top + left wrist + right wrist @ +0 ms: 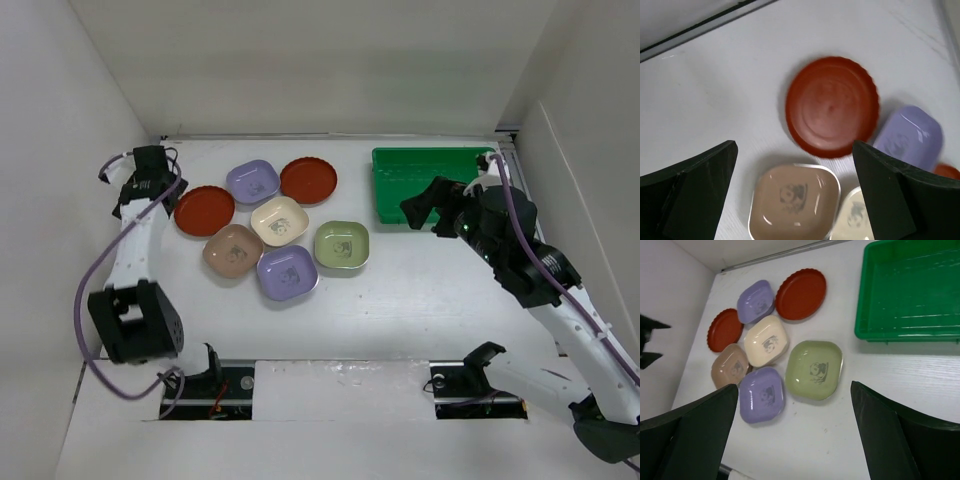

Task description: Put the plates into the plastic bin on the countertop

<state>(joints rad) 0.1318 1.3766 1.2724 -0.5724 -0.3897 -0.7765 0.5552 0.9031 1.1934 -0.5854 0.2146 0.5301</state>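
Starting nearest the arm bases, the matte white countertop (400,300) runs bare in a wide band. Beyond it is the cluster of small plastic plates, all left of the bright green rectangular plastic bin (379,190) and outside it. Closest is a lavender rounded-square plate (287,273). An olive-green rounded-square plate (342,245) lies on its bin side, and a tan-pink rounded-square plate (233,250) on the side away from the bin. Behind them sit a cream rounded-square plate (279,220), a round red-orange plate (204,210) farthest from the bin, a second lavender plate (252,181) and a second round red-orange plate (308,180).

A bare strip separates the olive-green plate from the bin; the bin's far wall lies near the back wall.

The right wrist view takes in all seven plates and the bin's floor. The left wrist view shows only five plates and no bin.

The left gripper (794,147), jaws fully spread and holding nothing, hangs by the plate farthest from the bin. The right gripper (794,386), equally wide and empty, hovers at the bin's near-left corner, with the olive-green plate nearest it.
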